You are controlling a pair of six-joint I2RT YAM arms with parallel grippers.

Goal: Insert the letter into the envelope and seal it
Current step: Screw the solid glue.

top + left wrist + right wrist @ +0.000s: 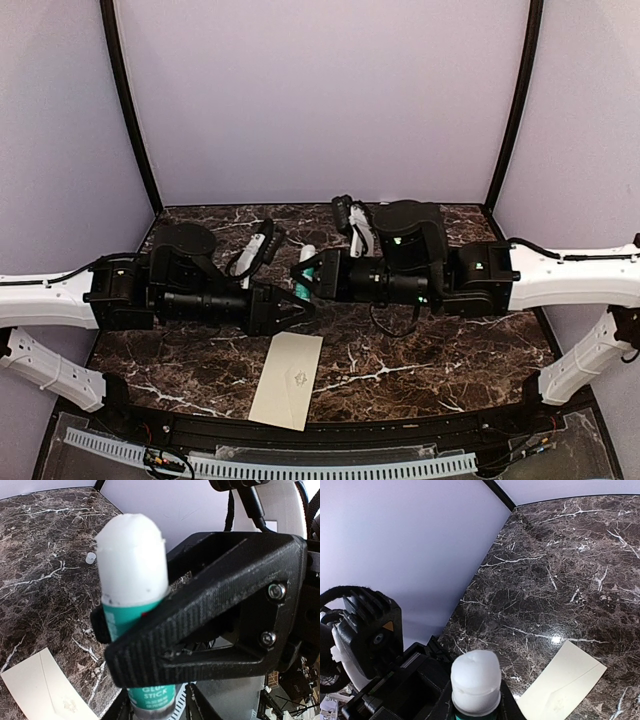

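Top: long cream paper envelope [288, 378] at 6 o'clock of left gripper [298, 306] and right gripper [310, 282], long axis 1-to-7, left bit nearer.
Left wrist: right jaws pinching white-tipped teal glue stick [135, 595]; left jaws flank its base, can't tell if clamped.
Right wrist: envelope 3 o'clock of stick.

A glue stick [132, 580] stands upright in the middle, white top uppermost and teal label below. The black right hand [121, 635] is clamped across its body. Behind it a small white cap [90, 557] lies on the dark marble tabletop [40, 555]. The cream envelope [40, 680] lies flat at lower left, a faint emblem on its face.
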